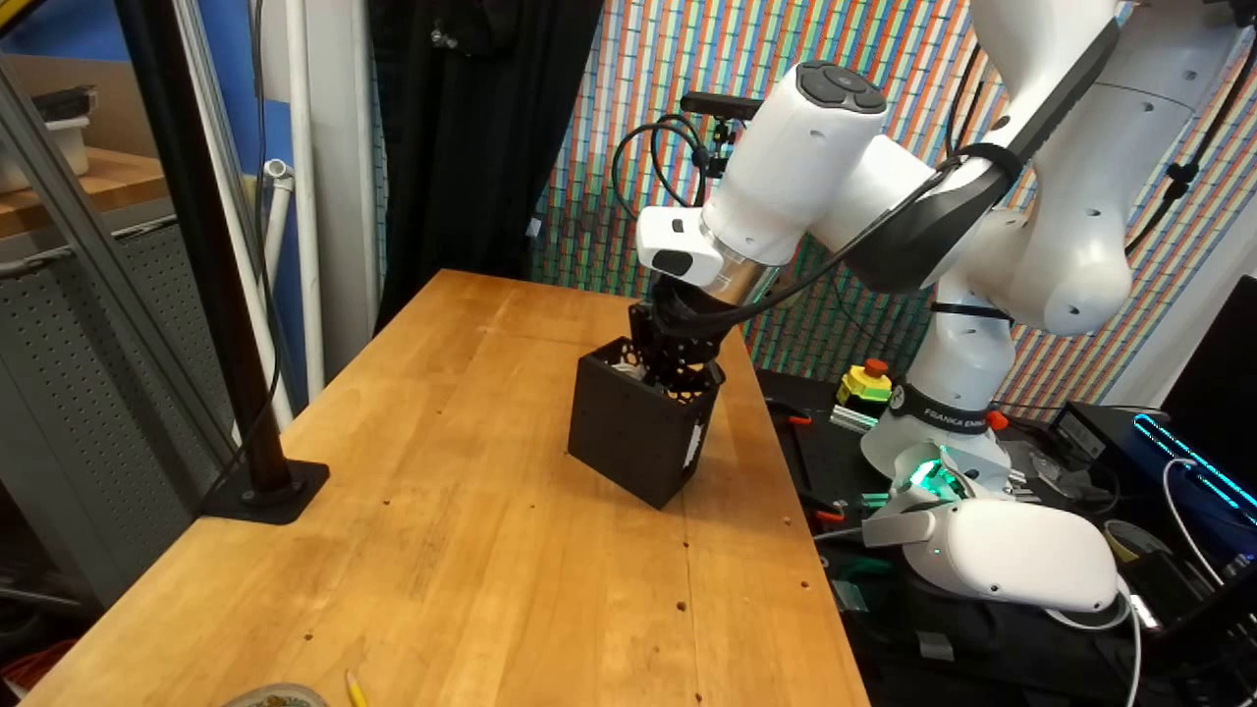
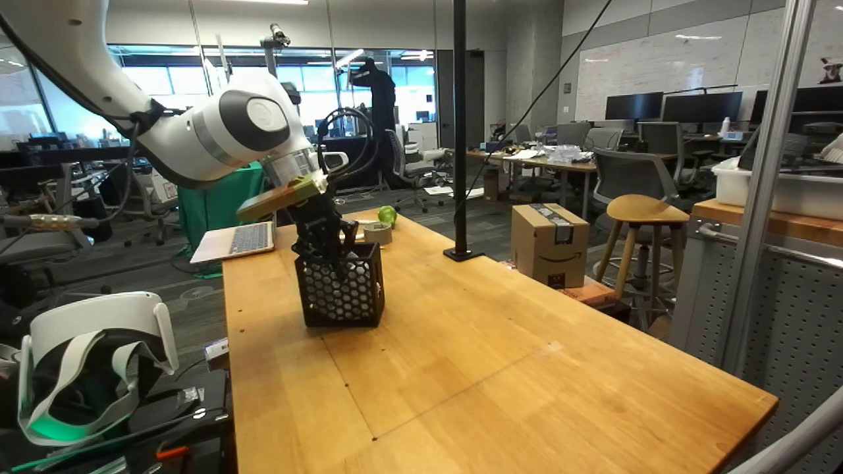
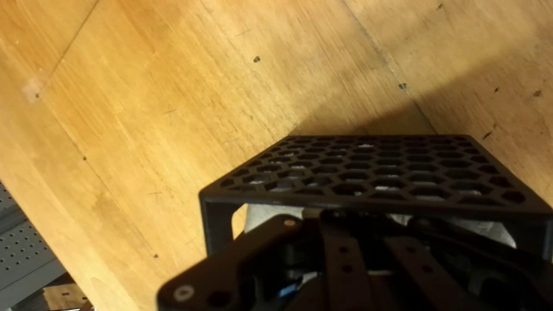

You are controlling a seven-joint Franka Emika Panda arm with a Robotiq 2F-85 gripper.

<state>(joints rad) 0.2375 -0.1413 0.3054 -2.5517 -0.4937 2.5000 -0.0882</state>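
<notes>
A black box-like basket [image 1: 633, 427] with honeycomb walls stands upright on the wooden table; in an exterior view its solid side shows. My gripper [image 2: 337, 262] reaches down into its open top, tilted, with its fingers among the contents. In the wrist view the gripper [image 3: 354, 216] is shut and its fingertips are hidden behind the basket's honeycomb wall [image 3: 367, 203]. Whitish-grey material [image 3: 265, 212] lies inside, and a small blue patch [image 3: 287, 289] shows between the dark finger links. Whether anything is pinched between the tips, I cannot tell.
Behind the basket lie a tape roll [image 2: 378, 233], a green round object [image 2: 387, 214] and a laptop [image 2: 240, 241]. A black pole's base [image 1: 265, 493] stands at the table's edge. The tape roll and a yellow stick [image 1: 355, 689] sit at the opposite end from the curtain.
</notes>
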